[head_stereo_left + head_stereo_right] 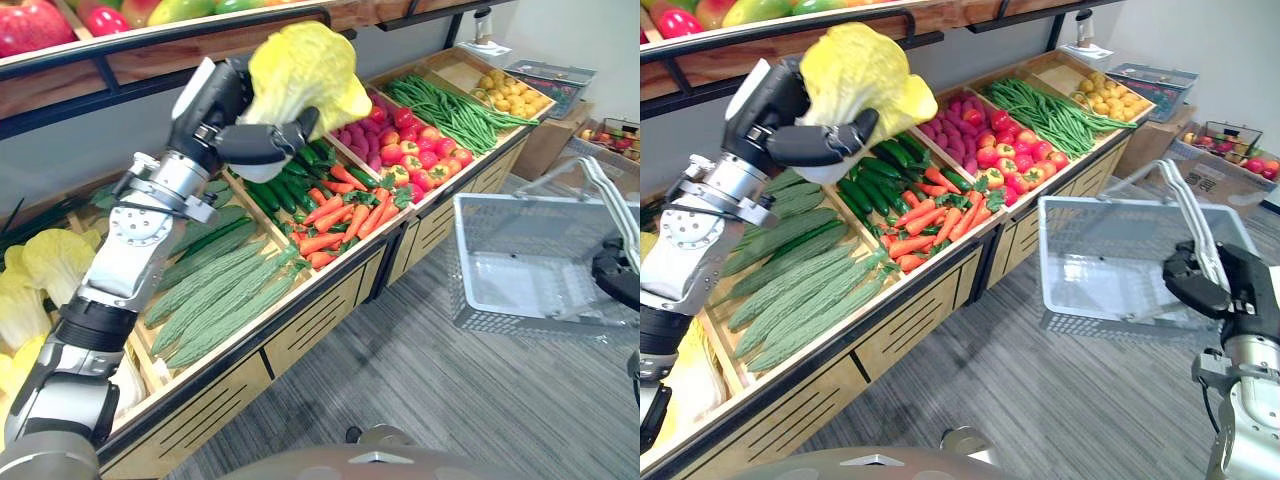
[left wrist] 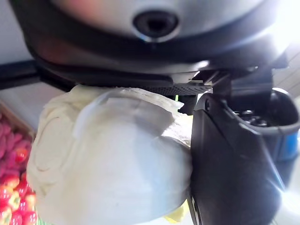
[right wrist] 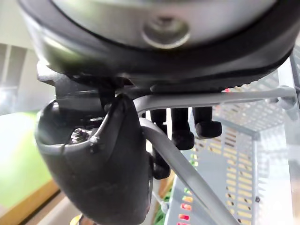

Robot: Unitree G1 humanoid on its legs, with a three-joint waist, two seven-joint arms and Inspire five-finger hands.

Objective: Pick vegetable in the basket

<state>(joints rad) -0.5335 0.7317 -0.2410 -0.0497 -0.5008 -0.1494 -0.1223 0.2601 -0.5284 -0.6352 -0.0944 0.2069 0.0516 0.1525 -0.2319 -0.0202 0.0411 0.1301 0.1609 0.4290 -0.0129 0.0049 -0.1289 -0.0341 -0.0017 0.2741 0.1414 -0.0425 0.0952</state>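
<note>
The left hand (image 1: 262, 143) clasps a cabbage (image 1: 305, 70) by its pale base, high over the counter (image 1: 300, 335), well apart from the basket (image 1: 1090, 270) hooked on the curled right hand (image 1: 1212, 282); it looks light, bulky and leafy-soft, so that firmer base seems the sensible hold.

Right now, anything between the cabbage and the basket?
Nothing visible. The left hand holds the cabbage raised above the cucumbers, and the basket hangs from the right hand over the floor beside the stand. Only its handles, raised over the open top, partly cross the drop-in.
</note>
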